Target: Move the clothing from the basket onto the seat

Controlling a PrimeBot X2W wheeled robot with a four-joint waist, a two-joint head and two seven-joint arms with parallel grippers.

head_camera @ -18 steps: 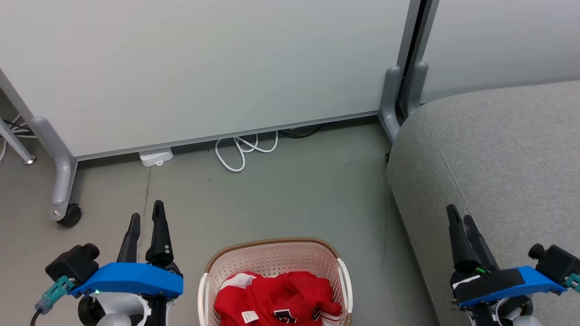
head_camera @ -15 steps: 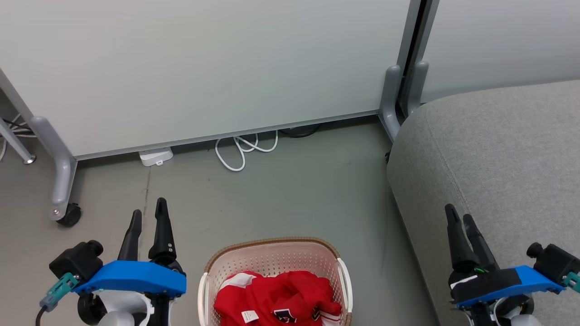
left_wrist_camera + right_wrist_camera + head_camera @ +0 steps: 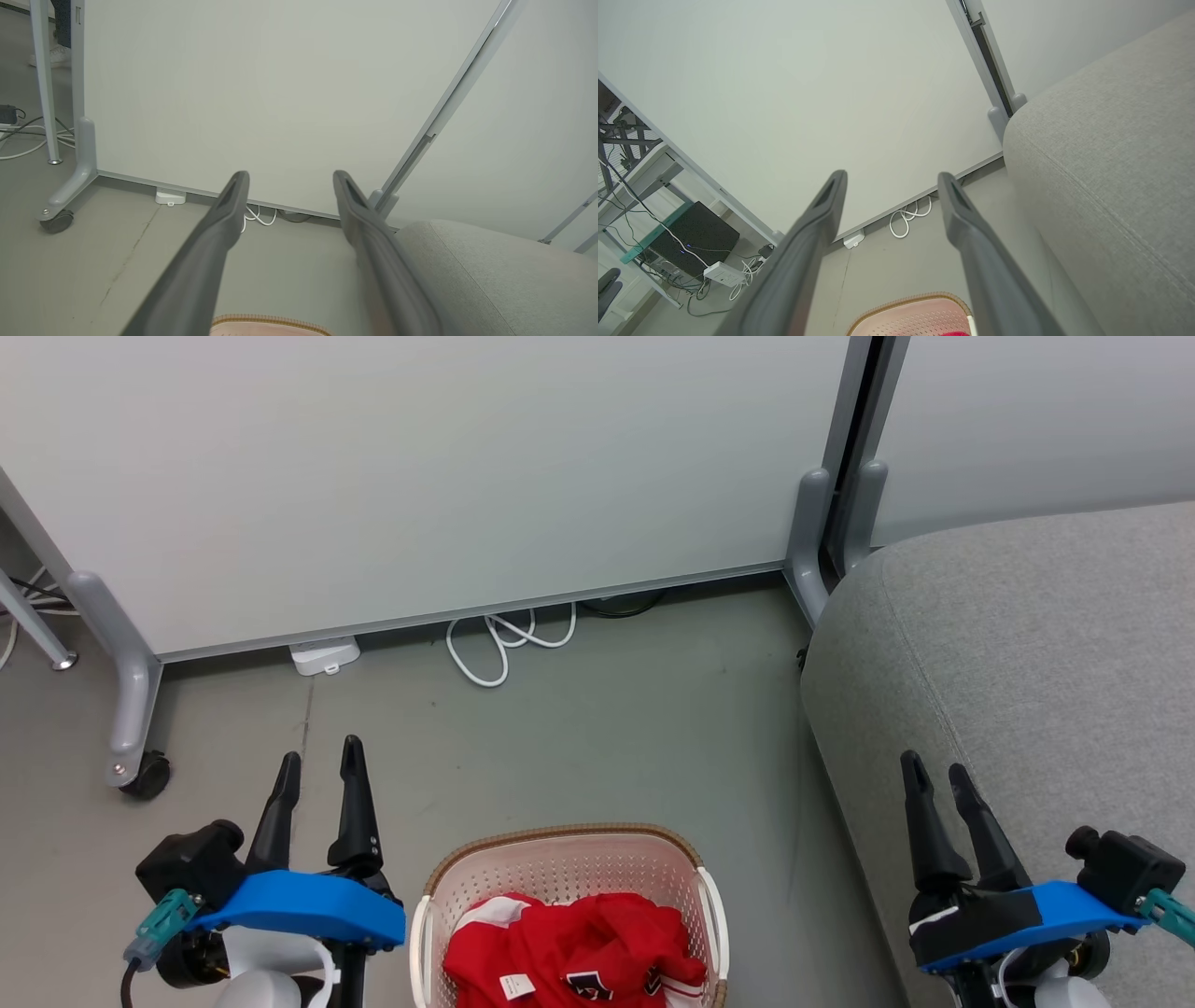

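The clothes [image 3: 569, 952] lie in the basket [image 3: 560, 833] (nothing picked up yet). Left fingers [image 3: 353, 793] and right fingers [image 3: 920, 821] stand wide apart, empty, ready to reach in. The seat [image 3: 1027, 644] waits just beside.

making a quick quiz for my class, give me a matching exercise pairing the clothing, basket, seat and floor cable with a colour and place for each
Column one
1 clothing
2 basket
3 seat
4 cable

Column two
a grey, at the right of the head view
b white, looped on the floor
c red, bunched inside the basket
d cream with a brown rim, standing left of the seat

Pairs: 1-c, 2-d, 3-a, 4-b
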